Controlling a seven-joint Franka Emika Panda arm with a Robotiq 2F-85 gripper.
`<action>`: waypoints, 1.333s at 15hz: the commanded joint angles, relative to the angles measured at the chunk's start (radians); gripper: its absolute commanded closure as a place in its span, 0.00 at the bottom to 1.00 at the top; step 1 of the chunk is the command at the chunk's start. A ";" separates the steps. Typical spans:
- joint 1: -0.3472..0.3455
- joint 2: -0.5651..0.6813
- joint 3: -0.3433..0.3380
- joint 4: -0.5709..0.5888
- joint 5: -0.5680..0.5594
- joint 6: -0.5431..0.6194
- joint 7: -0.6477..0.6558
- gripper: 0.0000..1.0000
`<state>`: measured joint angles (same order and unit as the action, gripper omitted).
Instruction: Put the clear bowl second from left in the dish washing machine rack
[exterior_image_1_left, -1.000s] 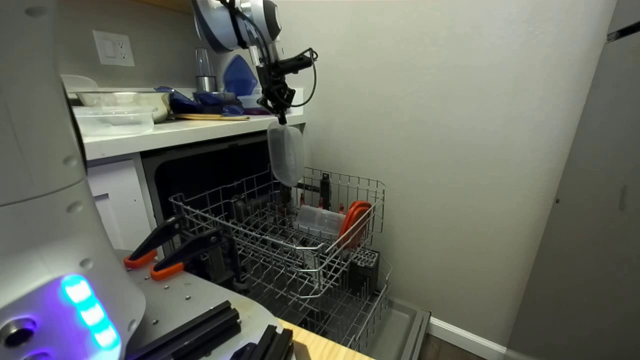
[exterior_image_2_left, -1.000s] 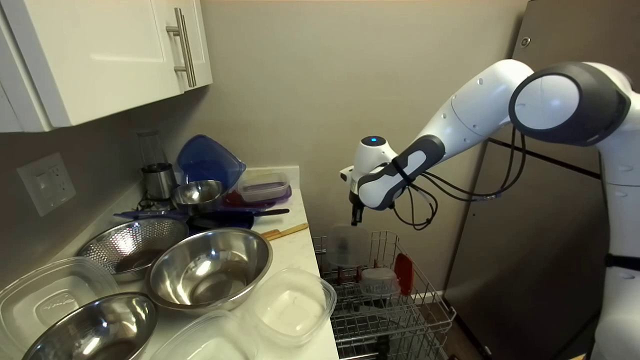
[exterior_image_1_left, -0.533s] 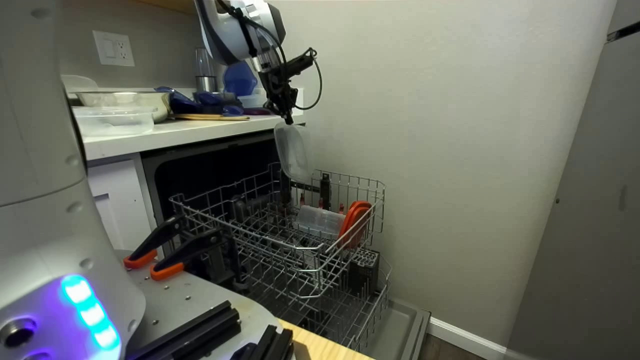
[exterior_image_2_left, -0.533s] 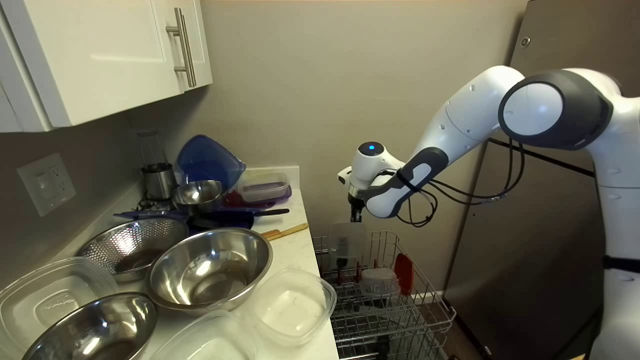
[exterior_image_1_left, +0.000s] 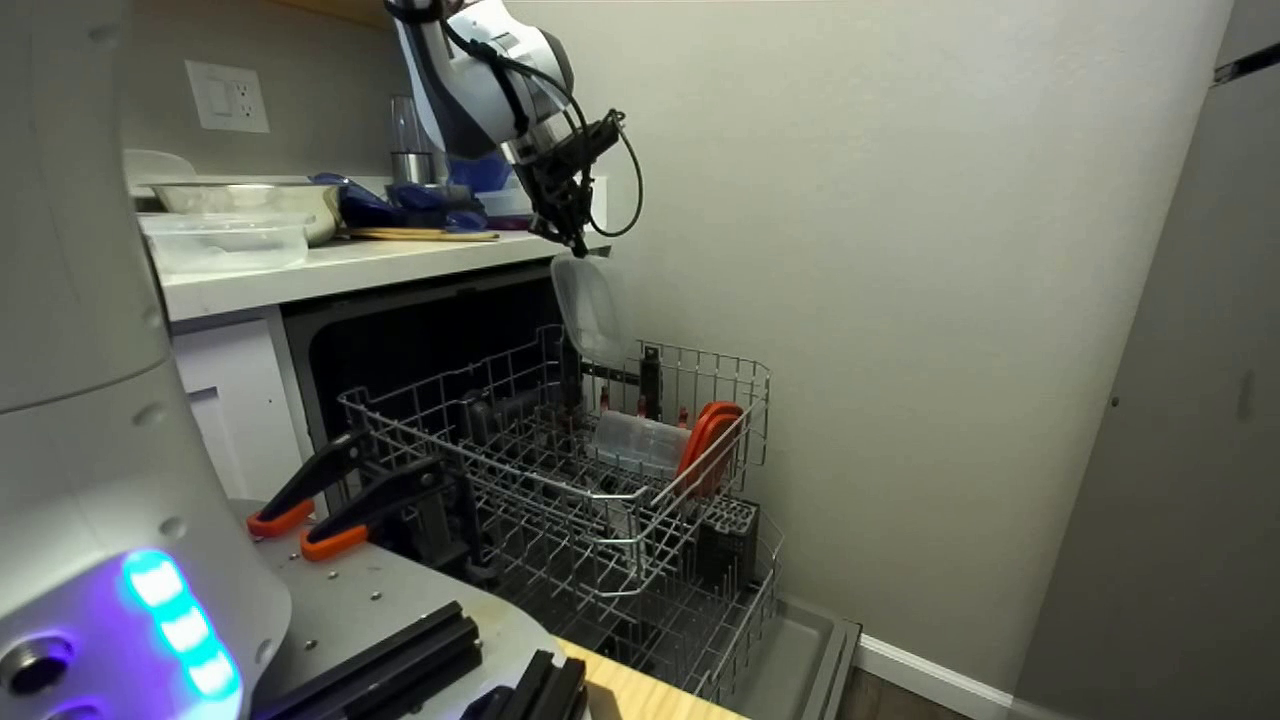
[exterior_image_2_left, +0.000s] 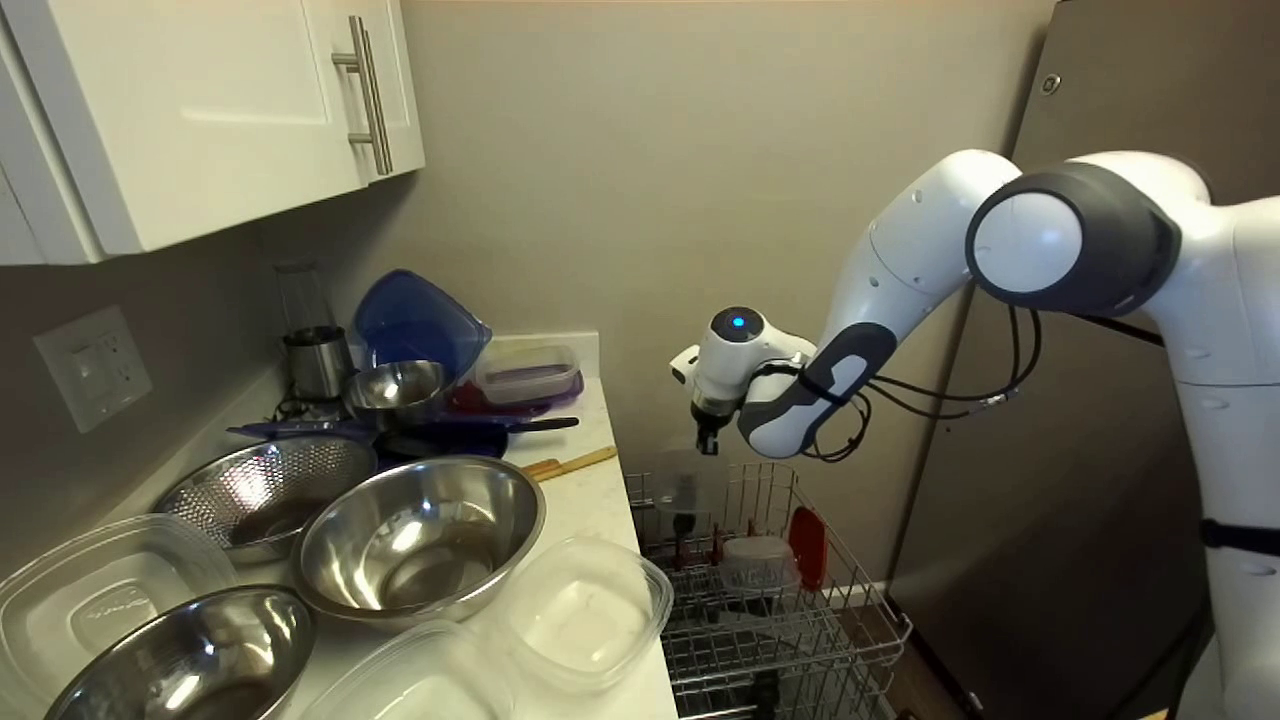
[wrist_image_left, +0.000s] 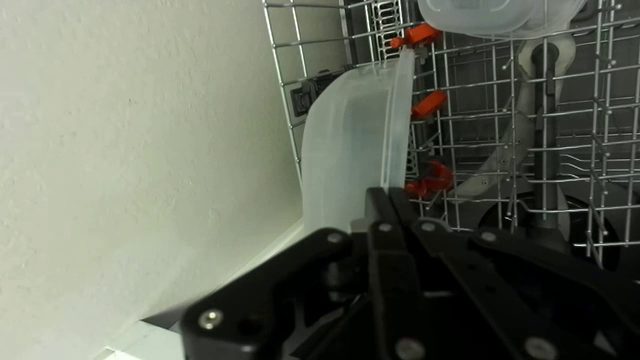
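One clear bowl (exterior_image_1_left: 587, 310), tilted, hanging below the claw (wrist_image_left: 386, 192), pinched by its rim

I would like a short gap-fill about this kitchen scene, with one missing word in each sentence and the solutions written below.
1. The tool grips the clear bowl by its ____ (rim or base).
2. The upper rack is made of metal ____ (wire or sheet).
3. The colander is pierced with many small ____.
4. The cabinet is ____ in colour.

Missing words: rim; wire; holes; white.
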<state>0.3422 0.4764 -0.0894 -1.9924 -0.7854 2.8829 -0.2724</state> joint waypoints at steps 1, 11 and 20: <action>0.070 0.030 -0.078 0.008 -0.104 0.055 0.111 0.99; 0.205 0.139 -0.201 0.021 -0.249 0.151 0.300 0.99; 0.263 0.217 -0.246 0.029 -0.266 0.241 0.302 0.99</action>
<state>0.5935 0.6809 -0.3064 -1.9591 -1.0130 3.0636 0.0139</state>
